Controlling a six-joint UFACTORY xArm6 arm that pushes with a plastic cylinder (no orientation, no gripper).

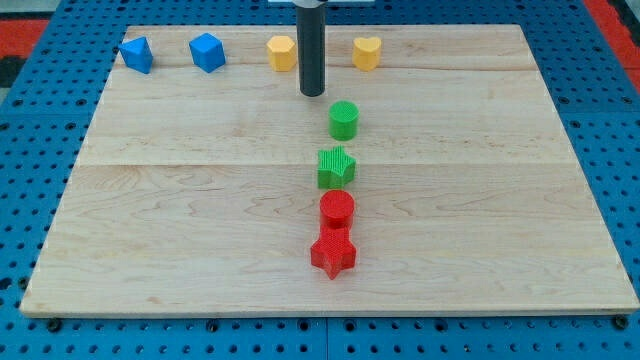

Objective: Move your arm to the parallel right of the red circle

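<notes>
The red circle (pixel 337 209) lies low in the middle of the wooden board (pixel 180 200), touching a red star (pixel 333 254) just below it. My tip (pixel 313 93) stands near the view's top centre, far above the red circle and slightly to its left. A green circle (pixel 344 120) is just below and right of the tip. A green star (pixel 336 166) lies between the green circle and the red circle.
Along the top edge lie a blue block (pixel 137 54), another blue block (pixel 207 52), a yellow block (pixel 282 52) left of the rod and a yellow heart (pixel 367 52) right of it. A blue pegboard (pixel 30 120) surrounds the board.
</notes>
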